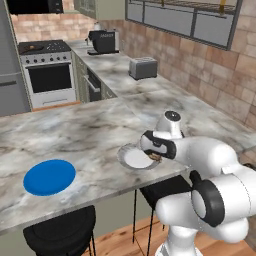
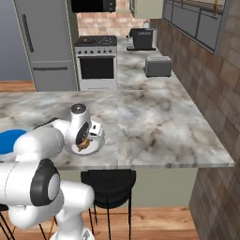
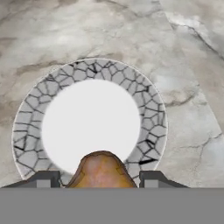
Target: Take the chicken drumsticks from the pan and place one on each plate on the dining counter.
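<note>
Both plates on tabletop (image 1: 90, 135) near its stool-side edge: flat plate (image 1: 49, 177) left, rimmed plate (image 3: 89, 120) right, well apart. Drumstick (image 3: 101, 171) between jaws, above rimmed plate's near rim.

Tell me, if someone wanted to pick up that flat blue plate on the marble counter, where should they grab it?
Probably at the rim. The blue plate lies flat on the dining counter, with no handle or raised lip to catch. Its near edge sits close to the counter's stool-side edge, so coming in low from that side and pinching across the thin rim looks easiest.
</note>
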